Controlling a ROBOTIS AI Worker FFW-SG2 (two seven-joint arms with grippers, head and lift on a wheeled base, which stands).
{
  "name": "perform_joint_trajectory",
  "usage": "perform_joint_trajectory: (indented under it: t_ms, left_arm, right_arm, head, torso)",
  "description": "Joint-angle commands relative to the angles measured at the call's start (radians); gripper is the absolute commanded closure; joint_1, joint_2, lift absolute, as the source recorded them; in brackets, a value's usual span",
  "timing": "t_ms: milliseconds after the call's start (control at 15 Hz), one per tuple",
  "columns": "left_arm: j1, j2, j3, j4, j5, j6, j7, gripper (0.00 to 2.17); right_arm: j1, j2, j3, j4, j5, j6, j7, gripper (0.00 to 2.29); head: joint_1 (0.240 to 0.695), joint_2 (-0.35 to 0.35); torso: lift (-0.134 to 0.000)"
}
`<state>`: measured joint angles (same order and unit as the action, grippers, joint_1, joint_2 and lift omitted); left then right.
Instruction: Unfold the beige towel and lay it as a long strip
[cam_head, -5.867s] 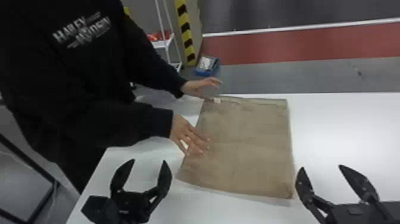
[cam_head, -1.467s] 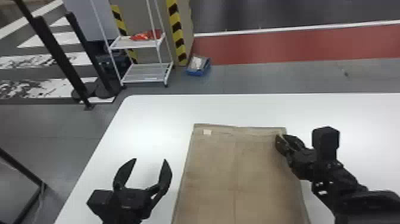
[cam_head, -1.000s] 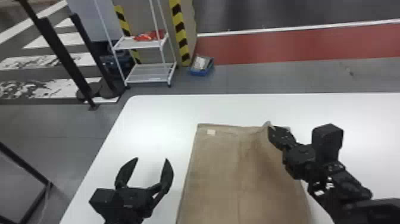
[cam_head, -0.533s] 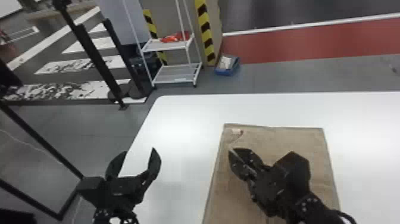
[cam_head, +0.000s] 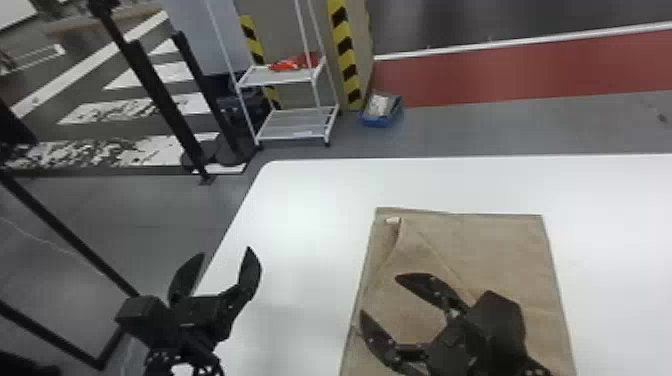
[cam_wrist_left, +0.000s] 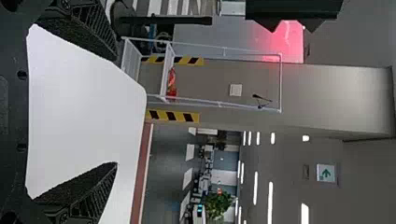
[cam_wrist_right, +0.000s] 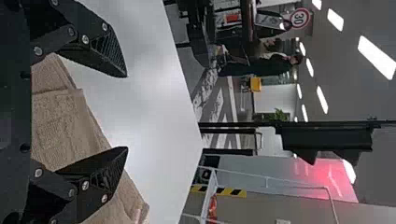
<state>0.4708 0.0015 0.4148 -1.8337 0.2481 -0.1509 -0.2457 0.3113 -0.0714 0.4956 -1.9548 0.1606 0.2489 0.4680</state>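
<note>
Beige towel on a white table, 2 open grippers

From my remote post, I see the beige towel (cam_head: 505, 250) lying on the white table (cam_head: 310, 200), a small white tag (cam_head: 393, 220) near its far left corner and diagonal creases running nearer from there. My right gripper (cam_head: 380, 294) is over the towel's left part, jaws spread wide; I cannot tell whether it touches the cloth. My left gripper (cam_head: 225, 251) is well apart, left of the towel, its jaws also wide open.

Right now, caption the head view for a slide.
Open right gripper over the creased towel, open left gripper by the left edge of the table.
</note>
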Motion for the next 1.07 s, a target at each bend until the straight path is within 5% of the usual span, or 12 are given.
perform_joint_trajectory:
  t_ms: [0, 333, 467, 733, 1000]
  left_arm:
    - [-0.009, -0.004, 0.006, 0.01, -0.018, 0.0, -0.096, 0.07]
    - [-0.047, -0.004, 0.068, 0.033, -0.165, -0.009, -0.52, 0.09]
    - [-0.046, -0.004, 0.07, -0.001, -0.234, 0.003, -0.632, 0.14]
    - [-0.043, -0.004, 0.013, -0.102, -0.415, 0.071, -0.802, 0.17]
    - [-0.04, 0.011, -0.125, -0.188, -0.613, 0.178, -0.909, 0.2]
  right_arm:
    - [0.069, -0.004, -0.129, -0.079, -0.009, -0.075, -0.008, 0.06]
    - [0.184, 0.012, -0.497, -0.185, -0.112, -0.121, -0.011, 0.07]
    - [0.206, 0.033, -0.634, -0.184, -0.181, -0.142, 0.0, 0.07]
    - [0.199, 0.071, -0.842, -0.13, -0.256, -0.145, -0.002, 0.07]
    - [0.193, 0.072, -1.006, -0.096, -0.377, -0.127, 0.0, 0.08]
  head:
    - [0.695, 0.35]
    - [0.695, 0.35]
    - [0.695, 0.323]
    - [0.695, 0.089]
    - [0.695, -0.172]
  torso:
    - [-0.111]
    - [-0.111]
    - [-0.111]
    - [-0.111]
    - [-0.111]
